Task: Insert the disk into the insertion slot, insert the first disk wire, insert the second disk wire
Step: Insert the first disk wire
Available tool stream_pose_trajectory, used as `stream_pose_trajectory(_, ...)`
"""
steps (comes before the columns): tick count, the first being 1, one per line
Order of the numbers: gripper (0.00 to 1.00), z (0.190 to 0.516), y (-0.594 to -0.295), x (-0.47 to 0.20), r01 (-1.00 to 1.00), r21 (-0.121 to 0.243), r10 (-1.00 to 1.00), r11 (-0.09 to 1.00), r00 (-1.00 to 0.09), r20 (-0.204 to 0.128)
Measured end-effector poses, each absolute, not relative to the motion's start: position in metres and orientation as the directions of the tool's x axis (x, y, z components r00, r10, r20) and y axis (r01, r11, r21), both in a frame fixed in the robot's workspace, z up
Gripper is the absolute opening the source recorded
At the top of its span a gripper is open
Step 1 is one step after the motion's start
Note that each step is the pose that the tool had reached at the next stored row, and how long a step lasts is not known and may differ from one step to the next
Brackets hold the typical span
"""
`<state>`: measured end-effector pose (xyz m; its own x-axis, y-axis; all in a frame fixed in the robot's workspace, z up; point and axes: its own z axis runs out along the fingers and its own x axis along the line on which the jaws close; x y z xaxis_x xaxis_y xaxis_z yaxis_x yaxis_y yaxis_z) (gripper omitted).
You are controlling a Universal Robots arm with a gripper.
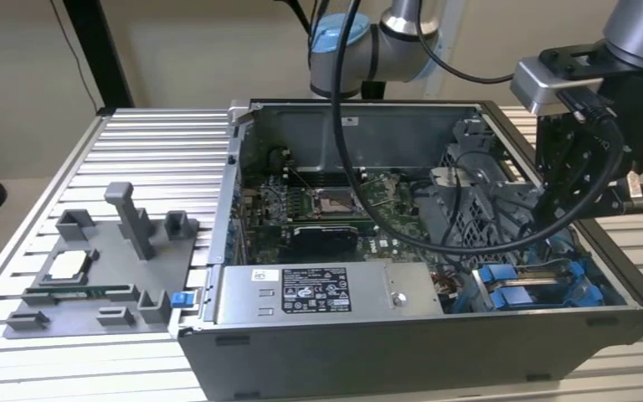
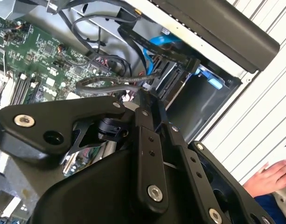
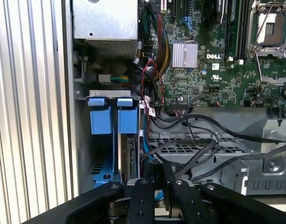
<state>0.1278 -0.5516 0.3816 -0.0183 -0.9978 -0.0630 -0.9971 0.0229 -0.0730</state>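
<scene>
Just beside fingers (image 3: 141,200), disk (image 3: 131,156), in slot (image 3: 105,164)

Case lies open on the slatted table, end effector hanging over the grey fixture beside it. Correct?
No. The end effector reaches into the open case on the slatted table, at the blue insertion slot, not over the grey fixture. The exterior view shows it.

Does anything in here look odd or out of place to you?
A person's hand shows at the ribbed table beside the open computer case, an odd place mid-task. Inside, loose black cables sprawl over the metal cage.
</scene>
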Motion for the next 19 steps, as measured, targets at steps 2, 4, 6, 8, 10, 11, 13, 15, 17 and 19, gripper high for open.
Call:
stream_pose_trajectory(2,0.0,0.381,-0.553,0.129,-0.997,-0.069,-0.998,0.023,-0.019,-0.063)
stream_pose_trajectory(4,0.0,0.381,-0.557,0.129,-0.998,-0.066,-0.998,0.023,-0.019,-0.063)
stream_pose_trajectory(6,0.0,0.381,-0.562,0.129,-0.998,-0.064,-0.998,0.023,-0.019,-0.063)
stream_pose_trajectory(8,0.0,0.38,-0.568,0.129,-0.998,-0.063,-0.998,0.024,-0.02,-0.063)
stream_pose_trajectory(10,0.0,0.38,-0.575,0.129,-0.998,-0.061,-0.998,0.024,-0.02,-0.063)
stream_pose_trajectory(11,0.0,0.38,-0.578,0.129,-0.998,-0.059,-0.998,0.024,-0.02,-0.063)
stream_pose_trajectory(13,0.0,0.38,-0.584,0.129,-0.998,-0.057,-0.998,0.025,-0.021,-0.063)
stream_pose_trajectory(15,0.0,0.379,-0.59,0.129,-0.998,-0.055,-0.998,0.025,-0.022,-0.063)
stream_pose_trajectory(17,0.0,0.379,-0.595,0.129,-0.998,-0.053,-0.998,0.025,-0.022,-0.063)
stream_pose_trajectory(19,0.0,0.379,-0.599,0.129,-0.998,-0.052,-0.998,0.026,-0.022,-0.063)
